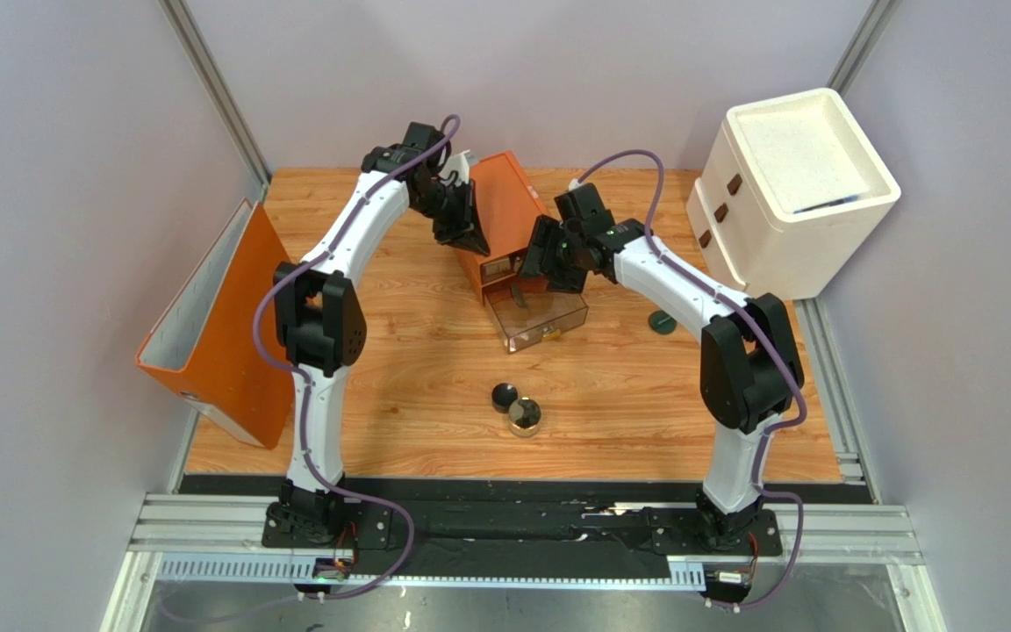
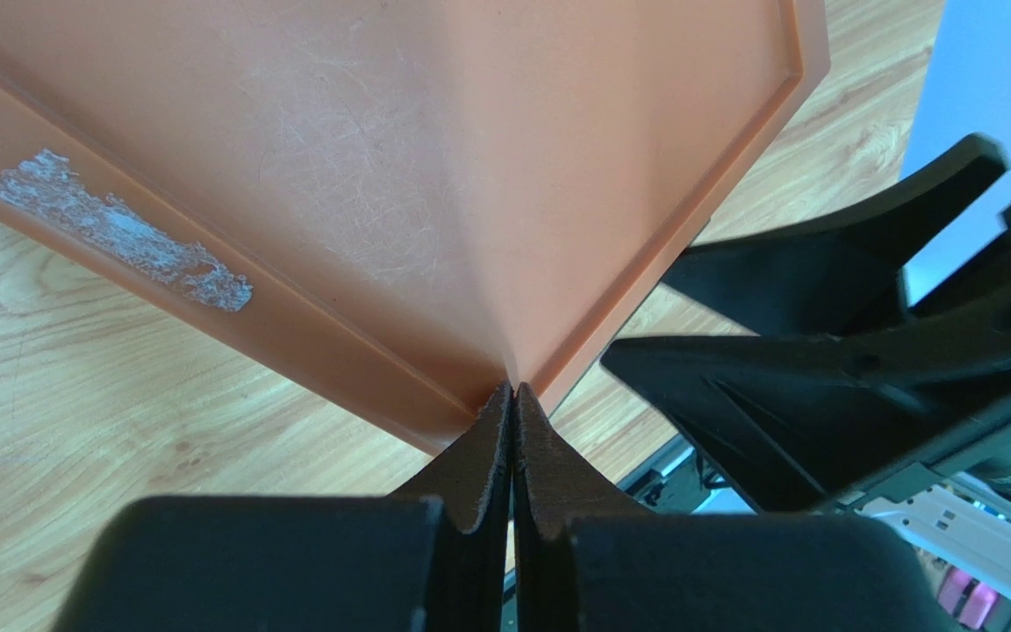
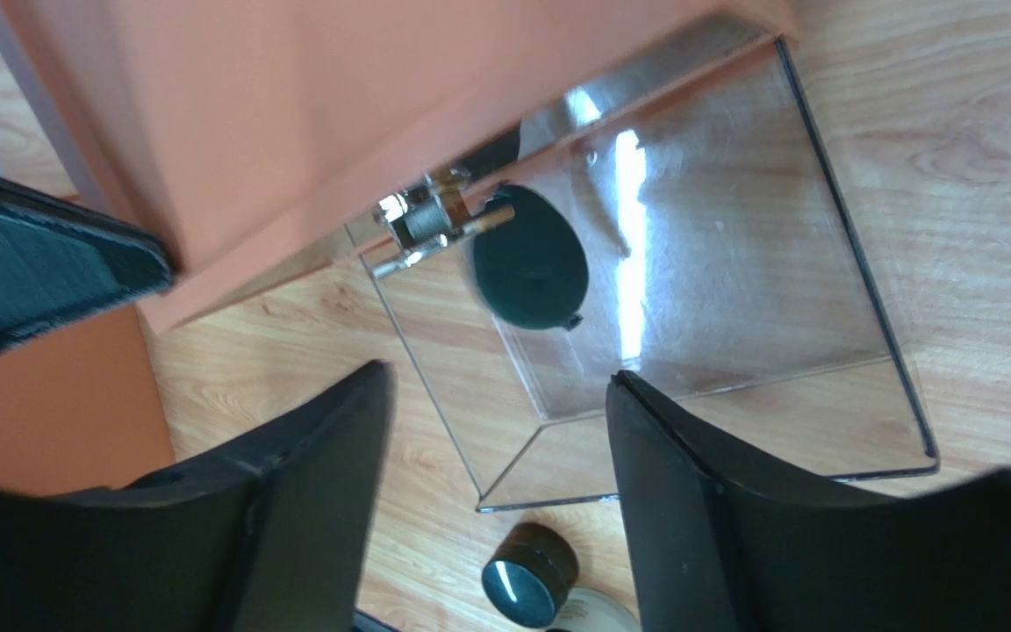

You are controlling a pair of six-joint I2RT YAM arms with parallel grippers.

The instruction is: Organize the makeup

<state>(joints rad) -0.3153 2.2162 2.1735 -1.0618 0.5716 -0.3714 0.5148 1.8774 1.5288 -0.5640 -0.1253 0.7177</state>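
Illumination: bright, diffuse, from overhead. Shadows: faint, soft-edged, on the table (image 1: pixel 405 382), top view. Glare: white streak across the clear drawer (image 3: pixel 735 263), centre of right wrist view; pale sheen on the orange box (image 2: pixel 405 158), left wrist view. Focus: top view sharp; left end effector (image 2: pixel 514 395) and right end effector (image 3: pixel 498 382) soft, near-black, along lower frame. Upper right of left wrist view washed pale blue.

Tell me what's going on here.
Two robot arms are sorting makeup into an orange box. The left tool, shut, presses against the box's top corner, apparently steadying it. The right tool hangs open over the pulled-out clear drawer, where one dark-green disc lies. A second disc, a black pot and a gold-rimmed jar sit out on the table.
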